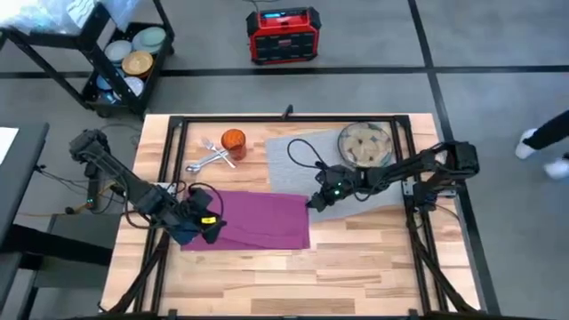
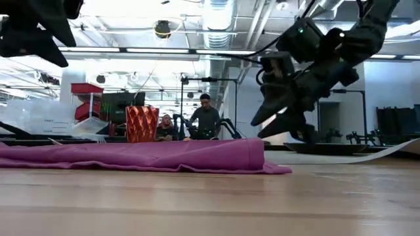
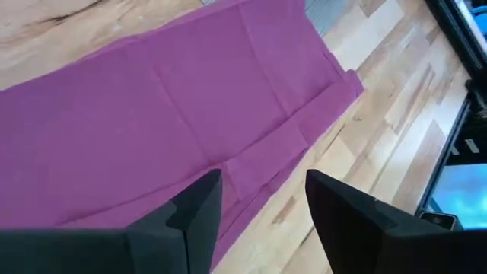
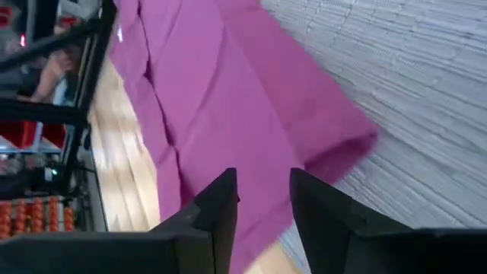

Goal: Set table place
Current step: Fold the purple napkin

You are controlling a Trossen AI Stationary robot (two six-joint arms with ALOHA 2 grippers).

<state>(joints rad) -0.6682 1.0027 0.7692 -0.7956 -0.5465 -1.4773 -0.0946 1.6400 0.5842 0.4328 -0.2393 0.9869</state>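
Your napkin [image 1: 253, 220] lies flat on the desk [image 1: 356, 258], overlapping the mat [image 1: 298, 164]; both grippers, left [image 1: 216, 224] and right [image 1: 313, 203], hover over its ends with fingers apart, so uneven pinches could bunch it.

this is a robotics lab or workshop hall rather than a home. the plank bench [image 1: 356, 258] stands on a grey floor [image 1: 498, 133] marked with dark lines, beside a black wheeled cart [image 1: 116, 62] stacked with bowls and a red portable power unit [image 1: 283, 34]. across the bench, the low view shows an open ceiling with silver ducts [image 2: 216, 19] and strip lights, shelving, more black rigs, and two people [image 2: 197, 121] seated at a far workstation.
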